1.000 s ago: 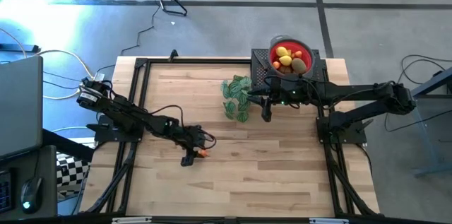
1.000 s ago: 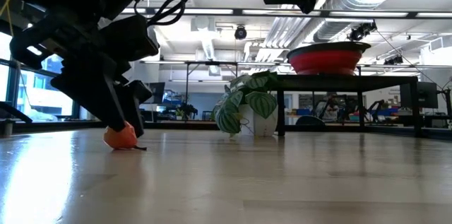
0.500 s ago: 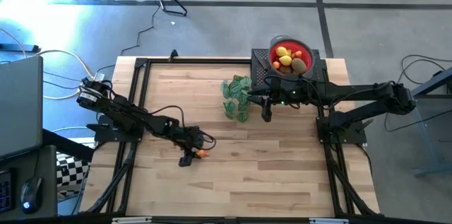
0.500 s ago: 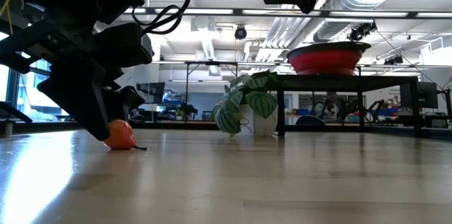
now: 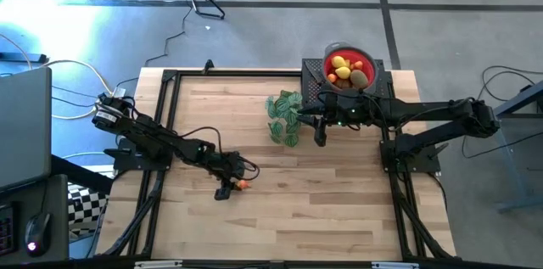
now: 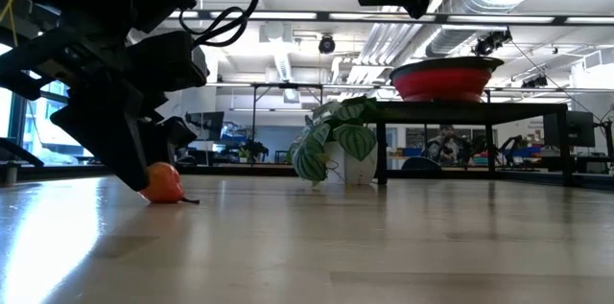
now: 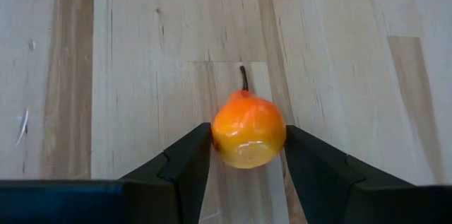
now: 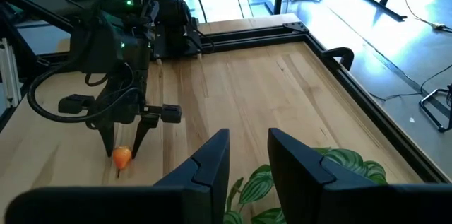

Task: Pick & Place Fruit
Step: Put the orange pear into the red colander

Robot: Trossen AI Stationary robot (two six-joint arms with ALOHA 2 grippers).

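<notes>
Seen past two dark jaws with a narrow gap between them, a wooden desk (image 8: 233, 104) stretches away. Farther off, the left gripper (image 8: 123, 141) points down, its tips either side of a small orange fruit (image 8: 122, 156) on the wood. Green striped leaves (image 8: 339, 162) lie near the jaws.

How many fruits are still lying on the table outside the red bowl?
1: an orange fruit on the table, between the fingers of the left claw. The other fruits sit in the red bowl; some there may be hidden.
</notes>
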